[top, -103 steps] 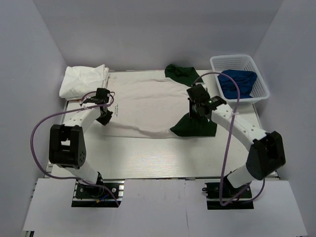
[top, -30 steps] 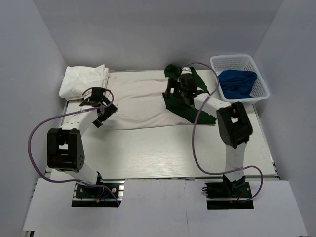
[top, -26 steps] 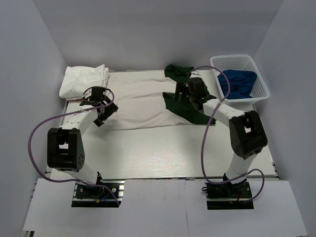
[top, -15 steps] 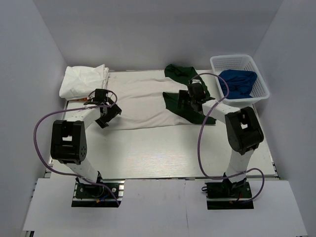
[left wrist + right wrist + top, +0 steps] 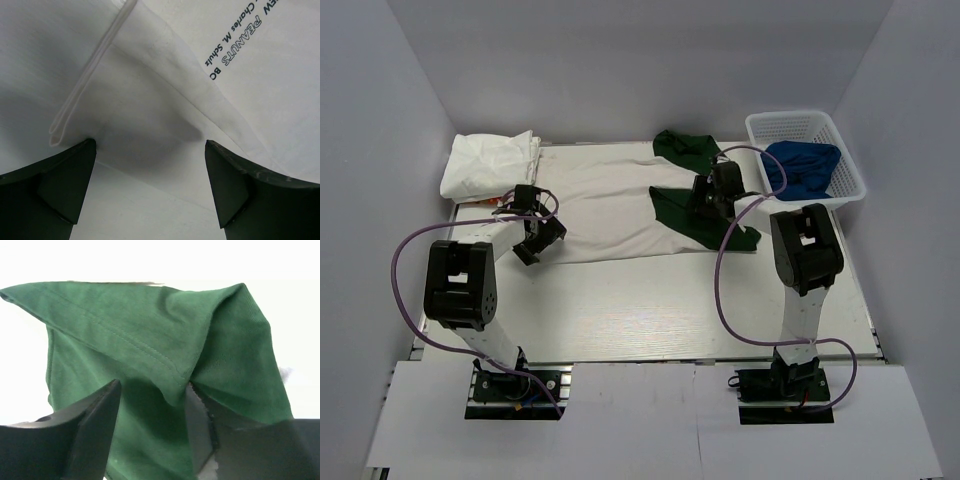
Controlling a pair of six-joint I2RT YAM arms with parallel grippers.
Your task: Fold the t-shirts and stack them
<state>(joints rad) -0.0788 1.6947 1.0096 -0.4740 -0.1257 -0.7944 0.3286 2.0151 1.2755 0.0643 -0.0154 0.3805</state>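
Table (image 5: 650, 310): pale, wood-grained, walled on three sides. White t-shirt (image 5: 610, 195): spread flat across the back half of the table, dark green sleeves toward the right; the near green sleeve (image 5: 150, 340) is folded in over the body, and small printed lettering (image 5: 235, 45) shows near the hem. Folded white t-shirts (image 5: 490, 160): a bundle at the back left corner, touching the spread shirt's hem end. White plastic basket (image 5: 795, 118): back right corner, holding crumpled blue cloth (image 5: 802, 165). Left fingers (image 5: 50, 185): spread fully wide, holding nothing, poised over the near corner of the white hem. Right fingers (image 5: 90, 435): partway closed either side of a raised fold of the near green sleeve; whether they pinch it cannot be told.
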